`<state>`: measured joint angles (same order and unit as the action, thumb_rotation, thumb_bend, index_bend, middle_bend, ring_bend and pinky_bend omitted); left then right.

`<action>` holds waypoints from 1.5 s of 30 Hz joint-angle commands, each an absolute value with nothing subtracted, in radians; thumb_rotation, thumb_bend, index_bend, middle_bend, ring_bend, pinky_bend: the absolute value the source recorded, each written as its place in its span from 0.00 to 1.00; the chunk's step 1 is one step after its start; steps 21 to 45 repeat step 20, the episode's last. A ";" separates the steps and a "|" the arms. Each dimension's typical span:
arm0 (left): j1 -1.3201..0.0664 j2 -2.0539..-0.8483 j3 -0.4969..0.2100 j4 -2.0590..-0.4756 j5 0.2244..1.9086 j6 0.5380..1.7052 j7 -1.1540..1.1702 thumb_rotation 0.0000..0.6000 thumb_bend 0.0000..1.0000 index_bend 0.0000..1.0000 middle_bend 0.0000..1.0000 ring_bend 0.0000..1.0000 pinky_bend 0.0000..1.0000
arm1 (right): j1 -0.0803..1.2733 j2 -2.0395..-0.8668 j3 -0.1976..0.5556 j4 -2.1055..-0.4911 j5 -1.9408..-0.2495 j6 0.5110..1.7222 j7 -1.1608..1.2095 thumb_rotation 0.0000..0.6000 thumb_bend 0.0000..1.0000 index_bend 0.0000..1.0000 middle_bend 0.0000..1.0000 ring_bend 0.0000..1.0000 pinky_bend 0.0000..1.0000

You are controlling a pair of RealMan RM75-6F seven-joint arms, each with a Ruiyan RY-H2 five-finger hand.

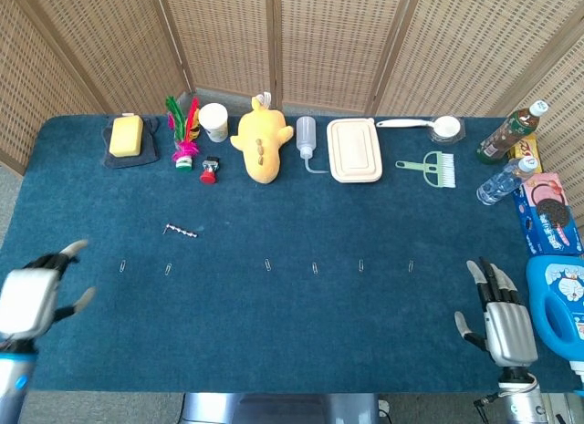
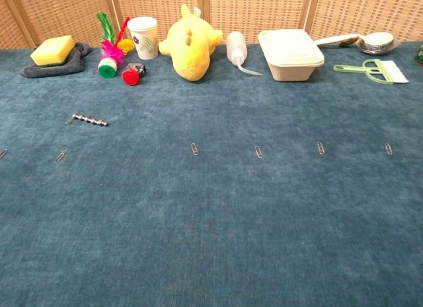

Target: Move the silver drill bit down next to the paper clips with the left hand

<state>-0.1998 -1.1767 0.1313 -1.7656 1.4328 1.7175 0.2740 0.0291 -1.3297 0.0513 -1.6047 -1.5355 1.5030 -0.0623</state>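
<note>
Lying at two o'clock from my open, empty left hand (image 1: pixel 27 296), the silver drill bit (image 1: pixel 181 231) looks stiff, light and slippery; I'd pinch its middle, above the paper clips (image 1: pixel 168 269).

- Left hand (image 1: pixel 27 296): blurred at lower left of head view; arm cut off by bottom edge; not seen in chest view.
- Right hand (image 1: pixel 497 316): wrist cut off at lower right edge.
- Blue jug (image 1: pixel 558 301): clipped by right edge.
- Paper clip (image 2: pixel 2 153): cropped at chest view's left edge.
</note>
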 commanded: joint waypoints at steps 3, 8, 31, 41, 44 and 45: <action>-0.046 -1.192 0.196 -1.716 1.524 1.837 0.214 0.91 0.38 0.21 0.39 0.37 0.53 | 0.042 -1.330 0.051 -1.609 -1.548 1.495 -0.069 1.00 0.39 0.01 0.02 0.00 0.11; -0.007 -1.180 0.184 -1.712 1.507 1.828 0.182 0.91 0.38 0.24 0.39 0.36 0.53 | 0.051 -1.333 0.054 -1.619 -1.583 1.517 -0.058 1.00 0.39 0.01 0.02 0.00 0.11; 0.016 -1.164 0.141 -1.762 1.554 1.790 0.219 0.92 0.38 0.26 0.38 0.35 0.50 | 0.032 -1.335 0.032 -1.579 -1.584 1.539 0.005 1.00 0.39 0.02 0.02 0.00 0.11; 0.016 -1.164 0.141 -1.762 1.554 1.790 0.219 0.92 0.38 0.26 0.38 0.35 0.50 | 0.032 -1.335 0.032 -1.579 -1.584 1.539 0.005 1.00 0.39 0.02 0.02 0.00 0.11; 0.016 -1.164 0.141 -1.762 1.554 1.790 0.219 0.92 0.38 0.26 0.38 0.35 0.50 | 0.032 -1.335 0.032 -1.579 -1.584 1.539 0.005 1.00 0.39 0.02 0.02 0.00 0.11; 0.016 -1.164 0.141 -1.762 1.554 1.790 0.219 0.92 0.38 0.26 0.38 0.35 0.50 | 0.032 -1.335 0.032 -1.579 -1.584 1.539 0.005 1.00 0.39 0.02 0.02 0.00 0.11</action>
